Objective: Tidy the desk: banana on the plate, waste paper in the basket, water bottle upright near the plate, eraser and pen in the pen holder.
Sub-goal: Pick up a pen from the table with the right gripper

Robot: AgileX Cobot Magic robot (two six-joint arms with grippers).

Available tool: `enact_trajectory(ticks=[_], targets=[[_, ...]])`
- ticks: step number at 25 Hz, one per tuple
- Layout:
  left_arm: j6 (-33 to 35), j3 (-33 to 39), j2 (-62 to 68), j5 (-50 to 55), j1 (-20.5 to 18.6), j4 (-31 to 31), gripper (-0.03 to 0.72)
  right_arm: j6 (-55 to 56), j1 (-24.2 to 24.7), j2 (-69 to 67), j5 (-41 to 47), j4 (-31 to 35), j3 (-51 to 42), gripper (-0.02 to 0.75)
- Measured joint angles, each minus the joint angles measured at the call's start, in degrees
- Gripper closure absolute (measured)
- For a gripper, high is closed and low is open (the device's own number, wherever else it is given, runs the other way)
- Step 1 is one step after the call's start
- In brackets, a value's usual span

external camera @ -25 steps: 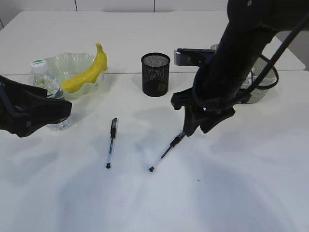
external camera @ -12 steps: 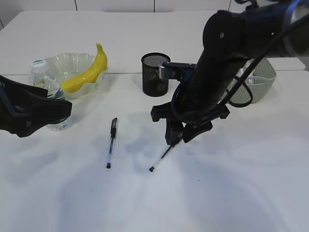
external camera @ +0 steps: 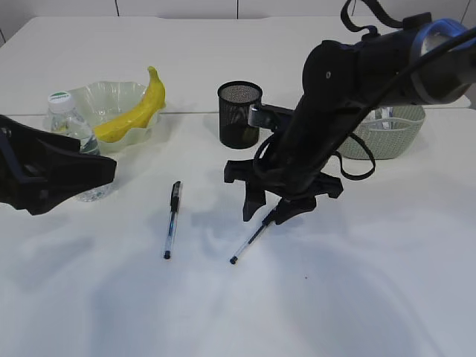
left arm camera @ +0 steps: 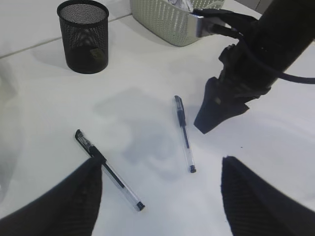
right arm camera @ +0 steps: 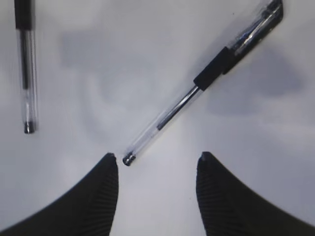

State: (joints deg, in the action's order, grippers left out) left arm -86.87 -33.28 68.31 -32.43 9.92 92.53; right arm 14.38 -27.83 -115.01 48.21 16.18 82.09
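Note:
Two clear pens with black grips lie on the white table, one on the left (external camera: 172, 219) and one on the right (external camera: 251, 239). My right gripper (external camera: 272, 211) hangs open just above the right pen's capped end; in the right wrist view that pen (right arm camera: 202, 83) lies slanted beyond the gripper (right arm camera: 157, 156), its tip by the left finger. My left gripper (left arm camera: 160, 196) is open and empty, high above the table at the far left. The banana (external camera: 135, 111) rests on the plate (external camera: 93, 97). The water bottle (external camera: 73, 132) stands upright beside it. The black mesh pen holder (external camera: 239, 114) holds a small pale block I cannot identify.
The woven basket (external camera: 387, 137) stands at the right rear behind my right arm, with crumpled paper (left arm camera: 181, 4) showing inside. My left arm (external camera: 44, 175) partly hides the bottle. Bare tabletop lies in front of both pens.
My right arm has swung left and lower, over the right pen, and its jaws have widened. The left arm and both pens have stayed put.

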Motion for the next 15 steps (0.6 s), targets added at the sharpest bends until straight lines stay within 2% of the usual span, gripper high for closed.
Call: enact_trajectory(ticks=[7, 15], targets=[[0.0, 0.0, 0.0, -0.39, 0.0, 0.0, 0.148, 9.97, 0.0, -1.25, -3.82, 0.03, 0.0, 0.351], [0.0, 0.0, 0.0, -0.5, 0.0, -0.31, 0.148, 23.91, 0.0, -3.06, -6.3, -7.16, 0.0, 0.351]])
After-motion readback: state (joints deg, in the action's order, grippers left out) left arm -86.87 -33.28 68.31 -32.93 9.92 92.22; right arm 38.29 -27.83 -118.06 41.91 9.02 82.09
